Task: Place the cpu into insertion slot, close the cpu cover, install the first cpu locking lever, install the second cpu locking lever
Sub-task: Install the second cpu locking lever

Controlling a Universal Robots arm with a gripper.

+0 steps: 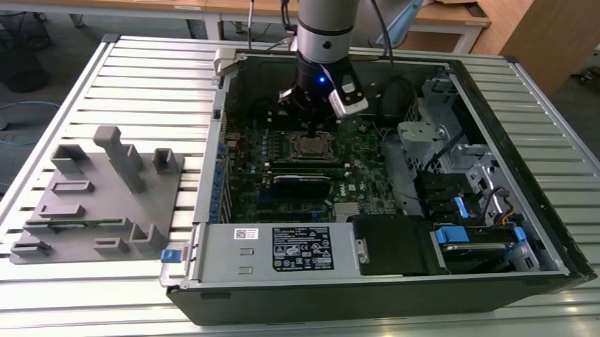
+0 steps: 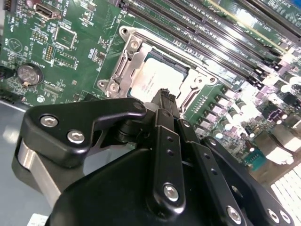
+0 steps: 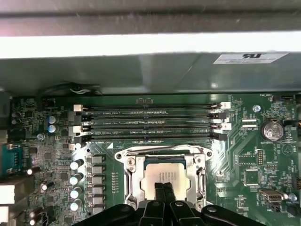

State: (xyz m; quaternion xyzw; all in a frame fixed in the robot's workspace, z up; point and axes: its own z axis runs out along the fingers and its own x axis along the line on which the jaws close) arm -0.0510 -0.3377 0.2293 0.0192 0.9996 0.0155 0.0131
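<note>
Slatted table (image 1: 112,63) under computer case (image 1: 375,281), grey fixture (image 1: 94,203)

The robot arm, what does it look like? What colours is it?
The arm is a fat silvery-grey tube with a black wrist, a small blue light and a white-grey block clipped on the side. Dark cables hang by it. The gripper is black, with thin fingers, jointed bars and shiny silver screws.
</note>
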